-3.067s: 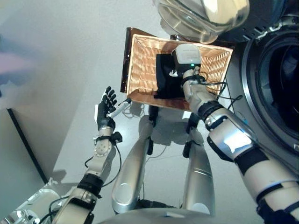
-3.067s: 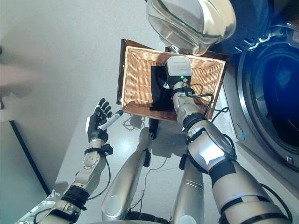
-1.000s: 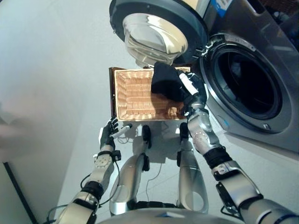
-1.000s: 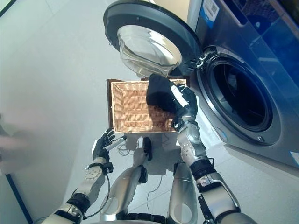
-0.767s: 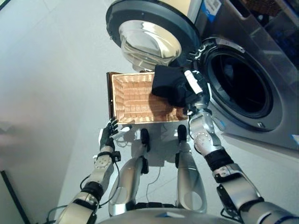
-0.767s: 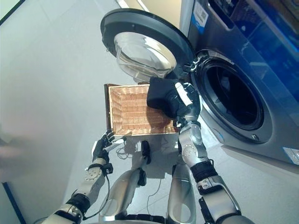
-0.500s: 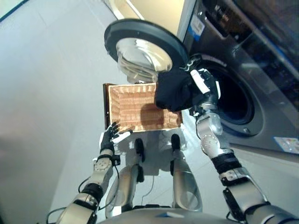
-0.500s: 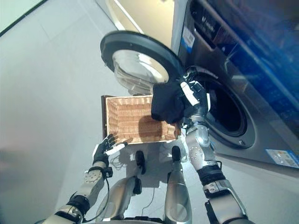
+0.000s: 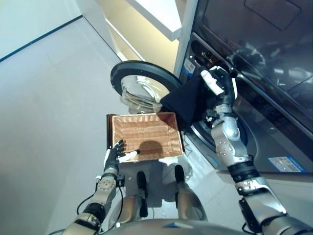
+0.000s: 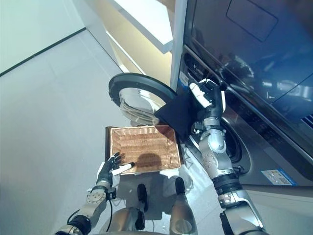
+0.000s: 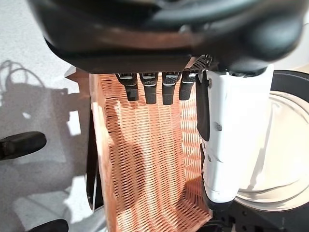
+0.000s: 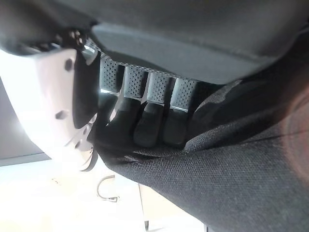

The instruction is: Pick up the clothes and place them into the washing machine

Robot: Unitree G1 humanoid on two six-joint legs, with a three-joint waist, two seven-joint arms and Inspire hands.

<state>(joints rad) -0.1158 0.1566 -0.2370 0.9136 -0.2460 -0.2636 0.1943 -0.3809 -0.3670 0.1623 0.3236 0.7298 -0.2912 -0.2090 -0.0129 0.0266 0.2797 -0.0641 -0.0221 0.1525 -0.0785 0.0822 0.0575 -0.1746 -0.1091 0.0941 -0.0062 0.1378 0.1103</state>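
black cloth (image 9: 188,102) hangs at centre right, gripped by the raised right robot hand (image 9: 218,84) before the washing machine (image 9: 254,117). wicker basket (image 9: 145,136) lies below; left robot hand (image 9: 116,152) open at lower left.

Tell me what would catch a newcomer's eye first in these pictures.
First, the black garment, held up by the right hand in front of the washing machine, whose round door stands swung open. Next, the wicker basket below the door, with no clothes in it. The left hand hovers open at the basket's near corner.
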